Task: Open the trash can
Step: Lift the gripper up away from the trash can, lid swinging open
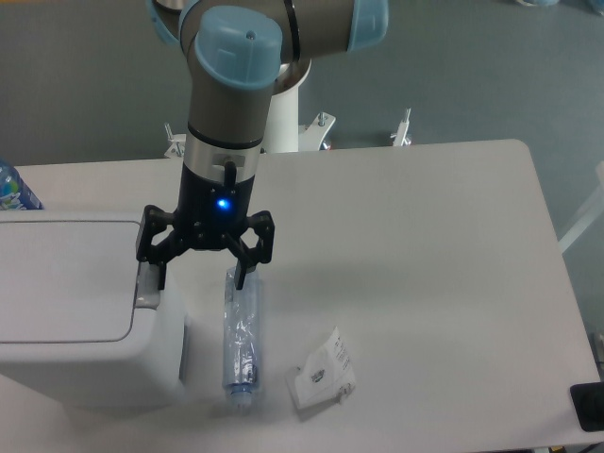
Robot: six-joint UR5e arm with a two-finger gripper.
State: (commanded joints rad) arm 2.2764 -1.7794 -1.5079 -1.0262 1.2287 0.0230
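Note:
The trash can (71, 302) is a large white boxy bin at the left of the table, its flat lid down. Its grey push tab (148, 286) sits on the right edge of the lid. My gripper (201, 280) is open, fingers pointing down. Its left finger (158, 269) is right over the push tab, seemingly touching it; its right finger (245, 274) hangs over the top end of a clear plastic bottle (241, 340). The gripper holds nothing.
The clear bottle lies on the table just right of the bin. A crumpled white wrapper (321, 373) lies to its right. A blue-labelled bottle (11, 187) stands at the far left edge. A dark object (590, 406) sits at the table's right front corner.

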